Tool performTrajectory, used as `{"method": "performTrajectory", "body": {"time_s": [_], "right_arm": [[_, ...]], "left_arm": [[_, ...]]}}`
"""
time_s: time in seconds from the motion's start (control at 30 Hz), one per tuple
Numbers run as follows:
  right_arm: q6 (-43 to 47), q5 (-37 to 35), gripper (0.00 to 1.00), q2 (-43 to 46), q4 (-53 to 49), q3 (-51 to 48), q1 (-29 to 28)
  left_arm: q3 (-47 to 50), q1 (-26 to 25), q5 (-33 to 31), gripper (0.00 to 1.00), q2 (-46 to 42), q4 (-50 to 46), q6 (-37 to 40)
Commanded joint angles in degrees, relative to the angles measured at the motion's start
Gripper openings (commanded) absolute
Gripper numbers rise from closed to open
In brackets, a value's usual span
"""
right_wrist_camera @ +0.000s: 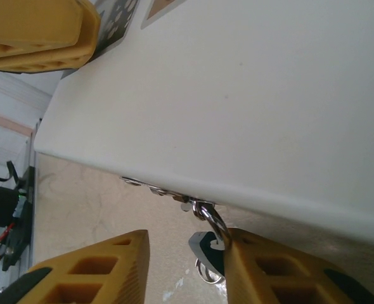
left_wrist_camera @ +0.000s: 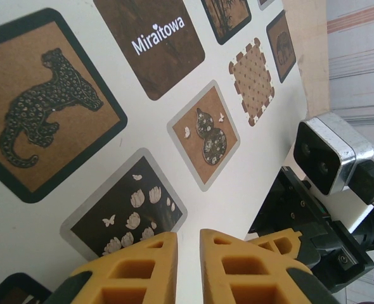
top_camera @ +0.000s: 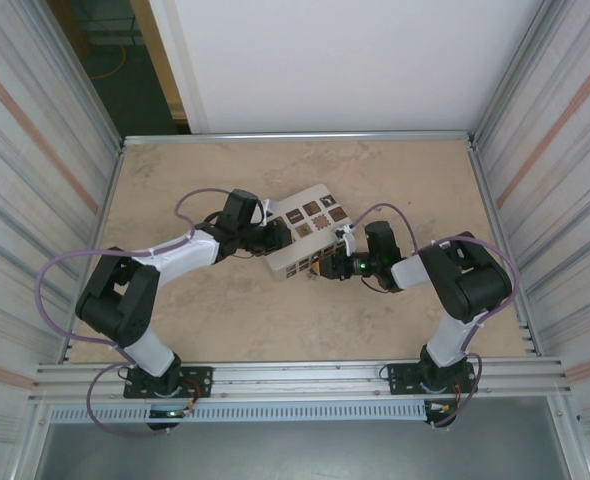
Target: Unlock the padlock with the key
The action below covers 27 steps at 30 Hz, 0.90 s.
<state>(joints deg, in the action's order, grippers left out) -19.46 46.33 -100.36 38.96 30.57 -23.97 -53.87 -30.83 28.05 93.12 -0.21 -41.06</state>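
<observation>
Early stage, I judge: the padlock point(right_wrist_camera: 203, 246) hangs locked at the white box point(right_wrist_camera: 269, 95) lower edge, between my right gripper point(right_wrist_camera: 186, 250) fingers, spread and empty; left gripper point(left_wrist_camera: 188, 244) nearly pressed together on top; key work all remains.

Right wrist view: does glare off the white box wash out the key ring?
Right wrist view: the white box is bright and nearly featureless, yet the key ring at its lower edge is crisp. Top external view: evenly lit, ring too small to make out.
</observation>
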Motion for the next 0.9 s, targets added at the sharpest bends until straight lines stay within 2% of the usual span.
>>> {"method": "performTrajectory", "body": {"time_s": [0.0, 0.2, 0.53, 0.87], "right_arm": [[1.4, 0.4, 0.3, 1.4, -1.7, 1.2, 0.0], [0.4, 0.2, 0.22, 1.1, -1.4, 1.6, 0.0], [-3.7, -0.2, 0.0, -0.3, 3.1, 0.7, 1.0], [-8.6, -1.4, 0.0, -0.4, 8.8, -1.1, 1.8]], "left_arm": [[1.8, -0.4, 0.1, 0.15, 1.0, -4.3, 1.3], [1.8, -0.4, -0.1, 0.15, 0.9, -4.7, 1.4], [3.0, -0.4, -0.4, 0.15, 0.3, -5.2, 1.5], [5.7, -0.7, -0.8, 0.15, -1.0, -5.2, 0.7]]}}
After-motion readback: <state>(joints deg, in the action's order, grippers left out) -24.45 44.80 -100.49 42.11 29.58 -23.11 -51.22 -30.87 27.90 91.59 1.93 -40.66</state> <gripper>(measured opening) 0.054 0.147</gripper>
